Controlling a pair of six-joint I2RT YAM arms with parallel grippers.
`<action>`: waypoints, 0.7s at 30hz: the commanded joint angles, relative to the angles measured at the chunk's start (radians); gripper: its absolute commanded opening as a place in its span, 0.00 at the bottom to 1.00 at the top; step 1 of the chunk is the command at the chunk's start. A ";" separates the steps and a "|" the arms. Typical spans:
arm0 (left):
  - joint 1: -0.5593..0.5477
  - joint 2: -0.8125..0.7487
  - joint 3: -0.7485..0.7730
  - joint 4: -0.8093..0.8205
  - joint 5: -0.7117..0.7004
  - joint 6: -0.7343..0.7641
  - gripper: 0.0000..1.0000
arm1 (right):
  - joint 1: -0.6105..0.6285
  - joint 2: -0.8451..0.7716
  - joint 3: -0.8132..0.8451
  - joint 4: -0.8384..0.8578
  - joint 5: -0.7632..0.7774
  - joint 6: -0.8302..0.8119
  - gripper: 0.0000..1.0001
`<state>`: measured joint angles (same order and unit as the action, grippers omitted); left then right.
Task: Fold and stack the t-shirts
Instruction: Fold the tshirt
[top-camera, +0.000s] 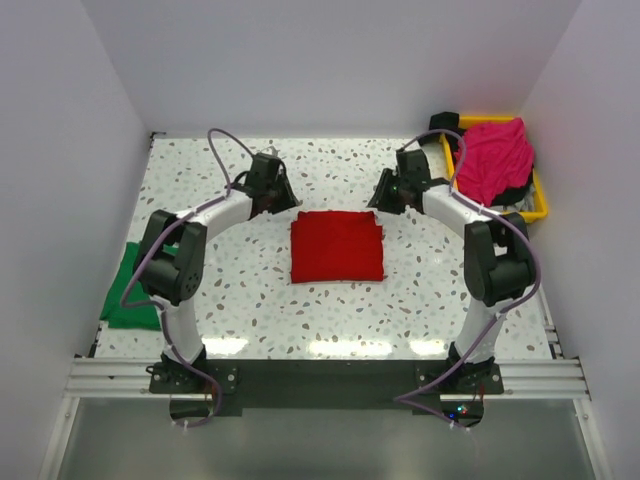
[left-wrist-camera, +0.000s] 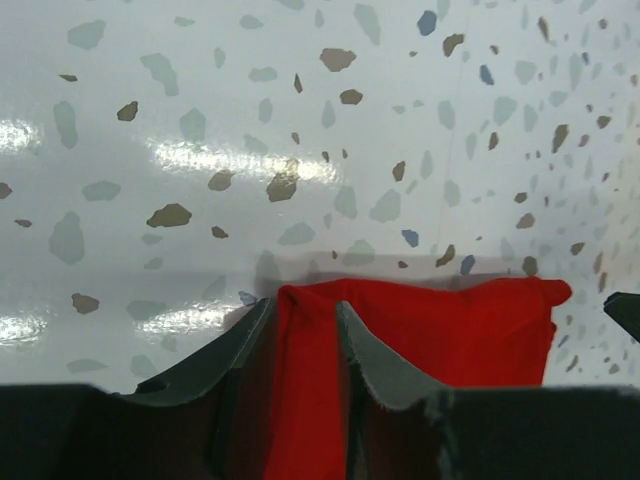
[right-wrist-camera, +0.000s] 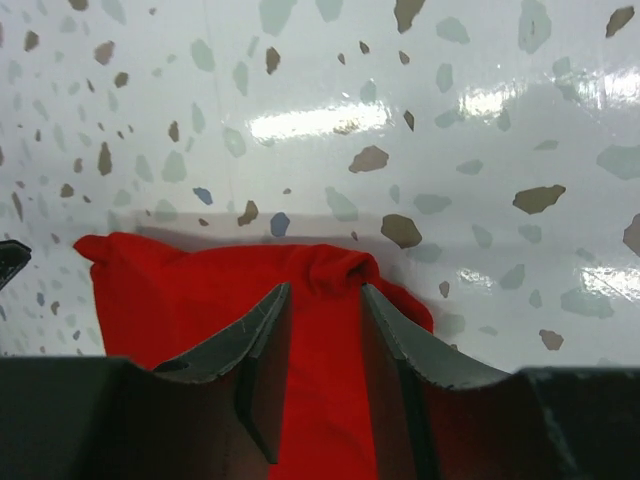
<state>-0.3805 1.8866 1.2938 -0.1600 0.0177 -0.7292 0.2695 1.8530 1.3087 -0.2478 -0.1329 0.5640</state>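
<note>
The speckled table spreads about evenly on all sides of the red t-shirt, which lies flat as a neat, squarish folded packet with the two arms curving around it. Far to the right of the red t-shirt and beyond it stands the yellow tray, with the magenta-pink t-shirt heaped in it, loose and unfolded. Well to the left of the red t-shirt and nearer the arm bases lies the green t-shirt, a compact shape lying flat right by the table's left edge; whether it is properly folded cannot be told. The left gripper sits low over the far left corner of the red t-shirt, and the right gripper over its far right corner, where the cloth is puckered into a small bump. Each has its fingers parted by a narrow gap with red cloth showing between them, so neither looks clamped on the fabric. The step in hand appears to be the red t-shirt's fold, either finished or one grip short of finished. If another fold or a carry is meant, the next move calls for both pairs of fingers to dip and pinch every layer at the corners together, lifting evenly so the packet does not fall open; otherwise the arms must back off and the right one go for the magenta-pink t-shirt.
</note>
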 joint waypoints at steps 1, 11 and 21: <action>-0.001 0.037 0.064 -0.070 -0.047 0.057 0.34 | 0.005 0.021 0.046 -0.038 0.027 -0.030 0.37; -0.004 0.094 0.079 -0.012 0.016 0.065 0.35 | 0.005 0.061 0.061 -0.024 0.039 -0.026 0.37; -0.006 0.114 0.087 0.010 0.039 0.053 0.35 | 0.007 0.086 0.060 -0.011 0.026 -0.013 0.36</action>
<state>-0.3820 1.9873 1.3380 -0.1959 0.0395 -0.6872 0.2703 1.9320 1.3392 -0.2840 -0.1177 0.5560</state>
